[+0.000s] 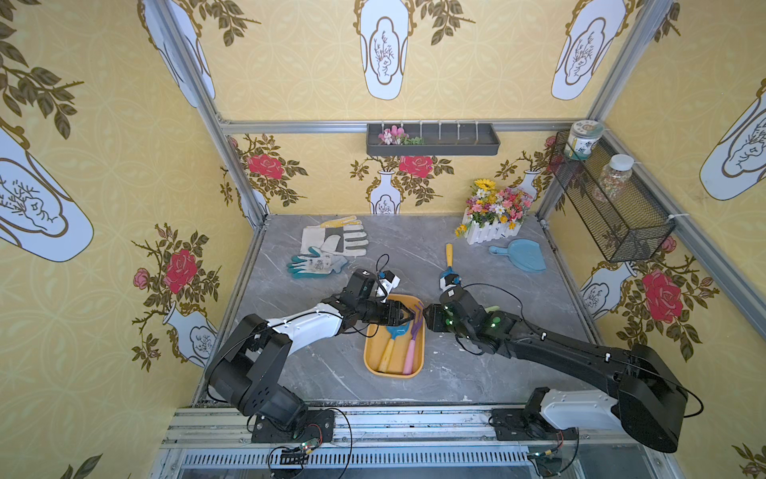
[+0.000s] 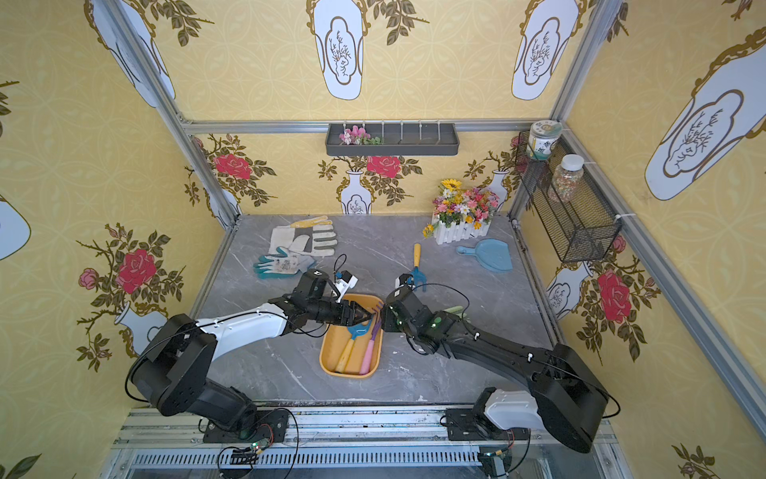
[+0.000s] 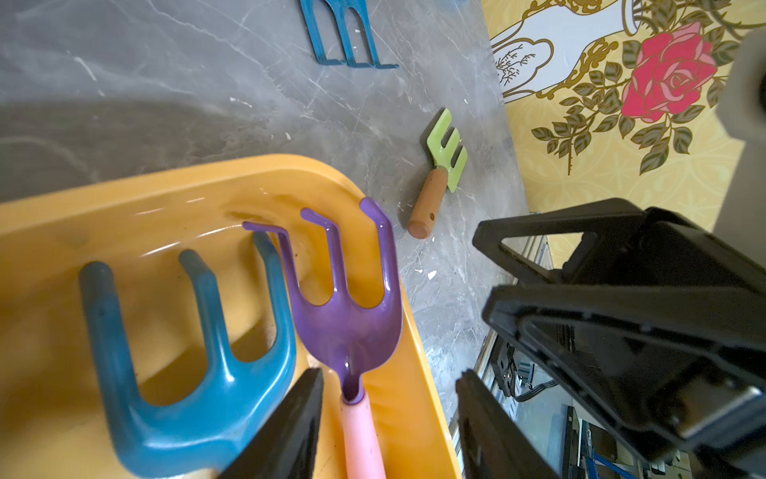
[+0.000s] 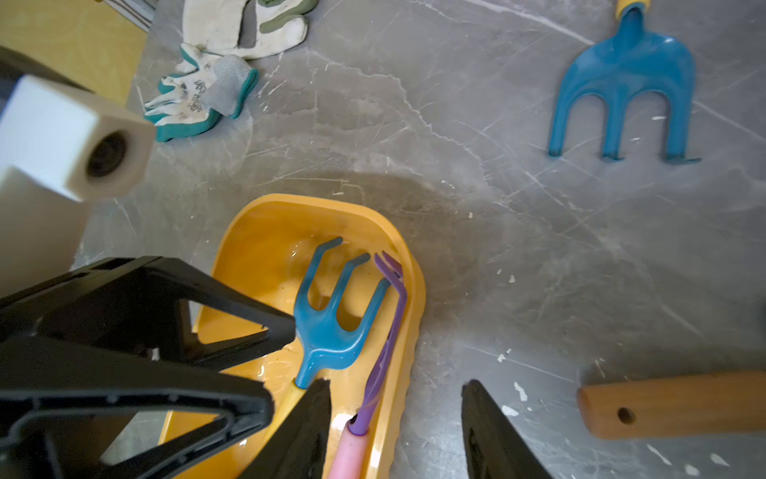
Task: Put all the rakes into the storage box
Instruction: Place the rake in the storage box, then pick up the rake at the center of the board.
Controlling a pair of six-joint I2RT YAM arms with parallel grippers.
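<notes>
Top views both show the rake, purple-headed with a pink handle, lying in the storage box along its right wall. A teal rake with a yellow handle lies just to its left. The purple one's long axis runs with the tray's length, tines toward the back wall and handle toward the robot's base. The left gripper hangs over the tray's far end with its jaws spread. The right gripper faces it from the other side, also spread and holding nothing. The tabletop is grey with a marble pattern, and the walls around it carry yellow wallpaper with vases and roses. From left to right it bears work gloves, a blue rake, a white picket box of flowers and a blue dustpan. A dark trough hangs on the back wall and a wire basket with two jars on the right wall. The left wrist view shows the pink handle passing between the spread fingers without being pinched. It also shows a green rake with a wooden handle on the table beside the tray, which the right arm mostly hides from above. In the right wrist view the purple head is tipped on edge against the tray wall.
</notes>
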